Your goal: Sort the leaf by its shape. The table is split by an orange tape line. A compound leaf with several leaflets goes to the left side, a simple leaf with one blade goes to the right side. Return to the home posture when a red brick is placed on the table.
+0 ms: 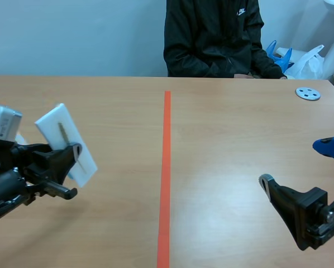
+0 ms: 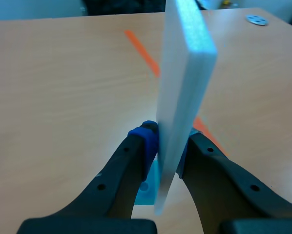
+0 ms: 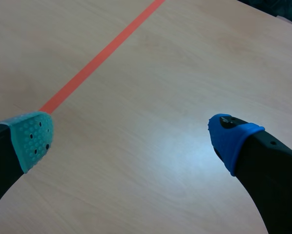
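- One white board [image 1: 54, 125], clamped edge-on in the left claw [image 2: 168, 139], above the counter [image 1: 239, 151], left of the one orange tape line [image 1: 167, 167].
- Right claw [image 3: 131, 135]: spread wide, holding nothing.
- One grey disc [image 1: 308, 93]; one person in black [image 1: 211, 39] sits across.

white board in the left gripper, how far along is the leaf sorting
Nothing looks sorted yet: no leaf lies on either side of the orange tape line. In hand: the left gripper is shut on the white board, held tilted over the left side. The right gripper is open. Left: setting it down; no red brick shows.
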